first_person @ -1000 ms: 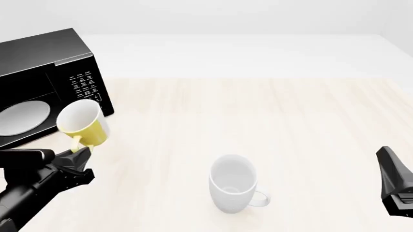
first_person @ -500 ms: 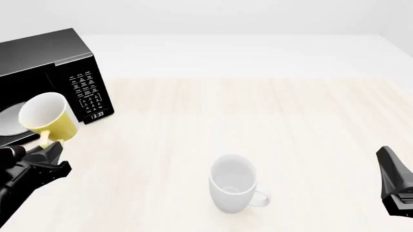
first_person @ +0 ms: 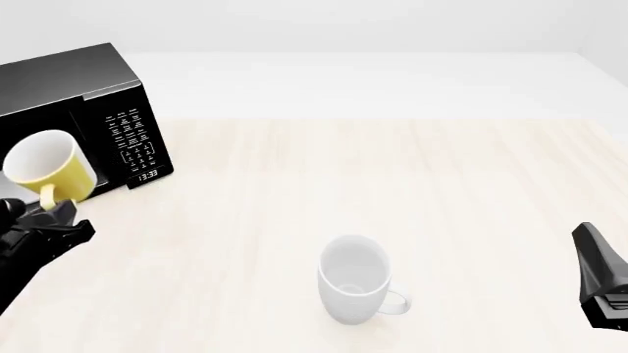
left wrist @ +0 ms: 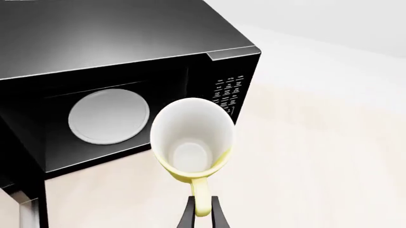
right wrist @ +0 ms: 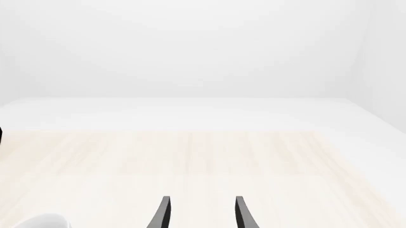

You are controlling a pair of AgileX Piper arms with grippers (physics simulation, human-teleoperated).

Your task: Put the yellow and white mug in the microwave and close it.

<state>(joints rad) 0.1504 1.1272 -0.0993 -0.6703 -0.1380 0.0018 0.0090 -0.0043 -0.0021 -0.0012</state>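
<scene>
Two jaws: left (left wrist: 201,214) grips yellow mug (left wrist: 192,140) (by handle), right (right wrist: 201,213) spread.

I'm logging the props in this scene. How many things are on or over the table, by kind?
Mugs: 2, the small yellow and white mug held by its handle in the left gripper, and the larger all-white mug standing on the table.
Microwaves: 1, the black boxy microwave, door open.
Total: 3.
</scene>
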